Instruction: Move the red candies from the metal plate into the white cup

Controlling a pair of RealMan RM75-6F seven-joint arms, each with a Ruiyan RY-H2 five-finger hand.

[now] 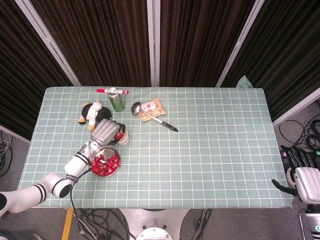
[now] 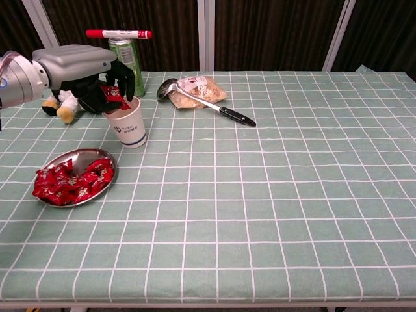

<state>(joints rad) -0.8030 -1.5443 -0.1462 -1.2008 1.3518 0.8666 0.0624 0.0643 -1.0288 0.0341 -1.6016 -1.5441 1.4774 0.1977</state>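
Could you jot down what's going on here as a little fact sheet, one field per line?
Left hand: holds a red candy right over the white cup
Right hand: off the table's right edge, holding nothing
Metal plate: in front of the cup, many red candies in it
Behind the cup: plush toy, green can with a red marker across its top
Further right: ladle resting on a snack packet
Table: green checked cloth
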